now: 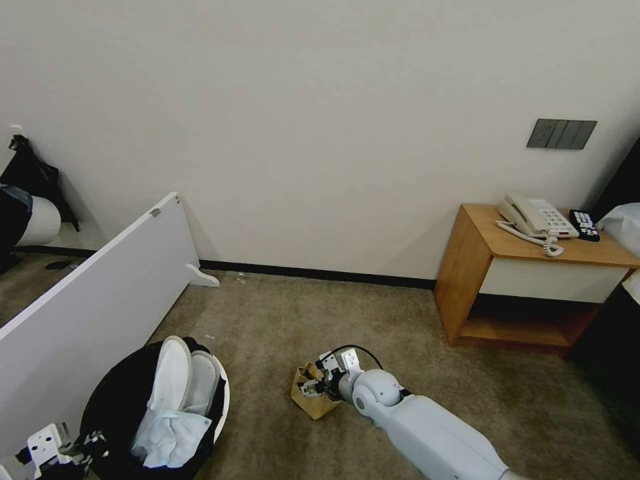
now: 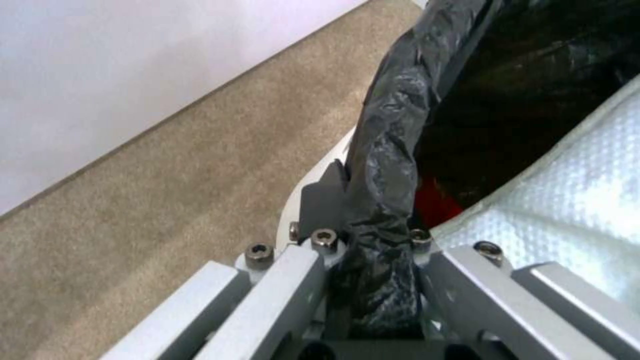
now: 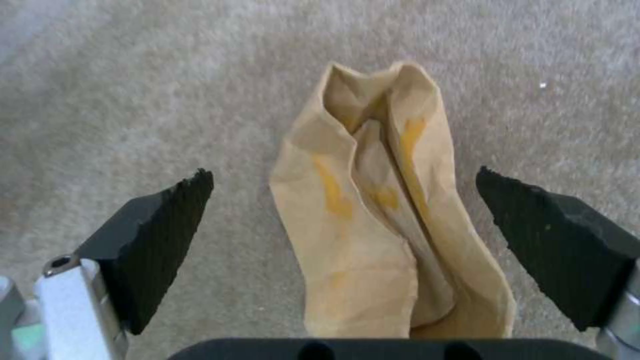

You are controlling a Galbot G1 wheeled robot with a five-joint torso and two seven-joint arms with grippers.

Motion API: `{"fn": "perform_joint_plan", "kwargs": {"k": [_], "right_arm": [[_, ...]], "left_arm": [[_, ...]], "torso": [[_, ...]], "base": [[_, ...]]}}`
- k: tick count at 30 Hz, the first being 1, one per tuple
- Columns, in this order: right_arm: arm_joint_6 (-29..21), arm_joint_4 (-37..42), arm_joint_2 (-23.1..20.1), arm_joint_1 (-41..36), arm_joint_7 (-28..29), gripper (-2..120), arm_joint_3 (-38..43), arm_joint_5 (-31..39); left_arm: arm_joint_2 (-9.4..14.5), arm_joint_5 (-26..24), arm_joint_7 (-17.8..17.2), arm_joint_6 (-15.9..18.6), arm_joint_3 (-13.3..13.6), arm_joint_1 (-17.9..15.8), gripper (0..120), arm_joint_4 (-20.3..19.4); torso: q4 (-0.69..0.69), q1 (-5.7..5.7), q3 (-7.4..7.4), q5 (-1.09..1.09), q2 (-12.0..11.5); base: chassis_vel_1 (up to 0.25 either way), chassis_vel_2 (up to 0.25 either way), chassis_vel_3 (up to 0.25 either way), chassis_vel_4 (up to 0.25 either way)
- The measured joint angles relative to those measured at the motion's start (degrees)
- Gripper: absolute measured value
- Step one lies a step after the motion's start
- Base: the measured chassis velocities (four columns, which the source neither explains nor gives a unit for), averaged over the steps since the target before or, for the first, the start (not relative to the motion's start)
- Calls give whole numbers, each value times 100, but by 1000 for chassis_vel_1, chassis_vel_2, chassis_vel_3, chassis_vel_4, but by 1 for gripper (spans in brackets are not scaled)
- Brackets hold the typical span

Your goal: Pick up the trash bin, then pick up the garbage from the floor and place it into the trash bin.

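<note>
Right tool (image 3: 343, 200) open over paper bag (image 3: 380, 220), beige carpet (image 1: 280, 313), nightstand (image 1: 527, 267) w/ phone (image 1: 537, 217)

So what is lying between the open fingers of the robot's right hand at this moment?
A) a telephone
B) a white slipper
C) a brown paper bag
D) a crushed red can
C: the right gripper is open, its dark pads standing on either side of the crumpled brown paper bag on the carpet, not yet closed on it.
</note>
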Motion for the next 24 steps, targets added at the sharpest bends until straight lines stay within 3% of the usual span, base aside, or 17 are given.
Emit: {"fn": "perform_joint_plan", "kwargs": {"k": [24], "right_arm": [[369,-709,111,-35,-315,97,-30,-466]], "left_arm": [[-13,30,13,-12,63,-8,2,44]], "torso": [[0,0,0,1,0]], "base": [[0,0,0,0]]}}
